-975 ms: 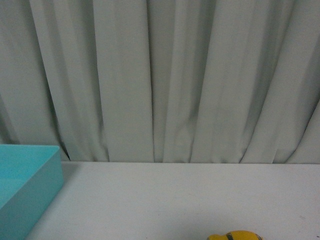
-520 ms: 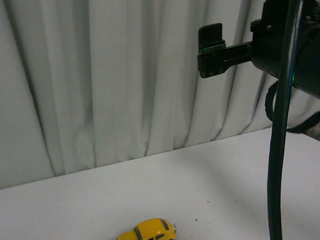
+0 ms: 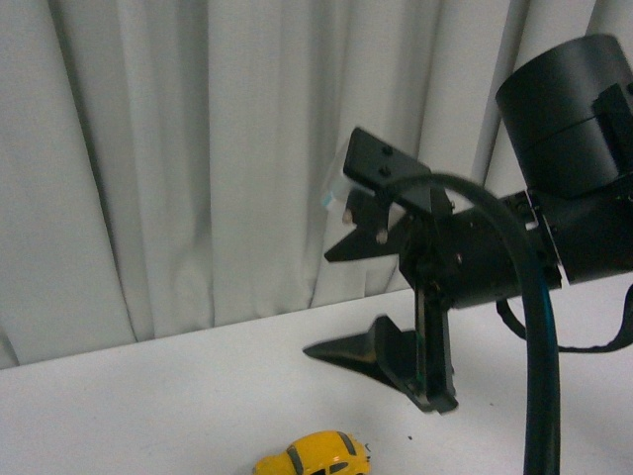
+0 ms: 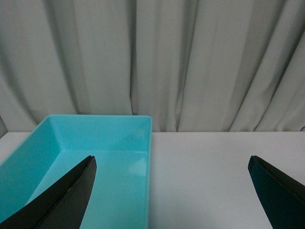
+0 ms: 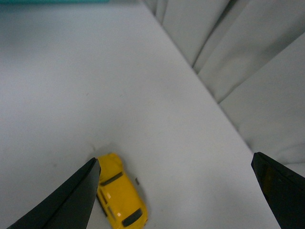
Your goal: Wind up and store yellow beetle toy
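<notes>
The yellow beetle toy (image 3: 315, 455) stands on the white table (image 3: 148, 396) at the bottom edge of the front view. My right gripper (image 3: 331, 302) hangs above and just behind it, open wide and empty, jaws pointing left. In the right wrist view the toy (image 5: 119, 195) lies below, beside one finger (image 5: 71, 205) of the open gripper (image 5: 175, 162) and not between the jaws. My left gripper (image 4: 171, 162) is open and empty, over the right rim of an empty turquoise bin (image 4: 100, 134). The left gripper is out of the front view.
A grey-white curtain (image 3: 198, 148) hangs along the table's far edge. A thick black cable (image 3: 539, 327) loops from the right arm at the right of the front view. A strip of the turquoise bin (image 5: 52, 1) shows at the far end of the right wrist view.
The front view has shifted, and the bin has left it. My right arm came into view, then dropped and turned, so its open jaws now hang just above the toy.
</notes>
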Controlling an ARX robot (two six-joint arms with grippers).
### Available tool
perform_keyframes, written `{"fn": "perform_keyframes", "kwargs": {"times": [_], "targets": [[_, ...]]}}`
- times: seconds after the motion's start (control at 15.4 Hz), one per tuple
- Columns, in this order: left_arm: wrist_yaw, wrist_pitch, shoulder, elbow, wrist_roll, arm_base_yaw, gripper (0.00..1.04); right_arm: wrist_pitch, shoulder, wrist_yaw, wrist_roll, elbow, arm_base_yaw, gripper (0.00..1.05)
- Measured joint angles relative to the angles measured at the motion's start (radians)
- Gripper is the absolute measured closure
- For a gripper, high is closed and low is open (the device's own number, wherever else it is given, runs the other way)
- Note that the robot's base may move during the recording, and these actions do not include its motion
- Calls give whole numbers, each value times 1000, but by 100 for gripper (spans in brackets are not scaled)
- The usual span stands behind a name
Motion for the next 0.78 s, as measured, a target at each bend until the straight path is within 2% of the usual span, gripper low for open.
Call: {"fn": "perform_keyframes", "kwargs": {"times": [0.26, 0.39, 0.58, 0.78], "targets": [[0, 0, 0, 0, 0, 0, 7, -295, 60, -31, -277, 46, -4, 7], [0, 0, 0, 0, 0, 0, 7, -386, 106, -27, -383, 73, -22, 7], [0, 0, 0, 0, 0, 0, 7, -513, 179, -8, -553, 134, -39, 7], [0, 0, 0, 0, 0, 0, 7, -526, 254, -12, -643, 201, -46, 7]]}}
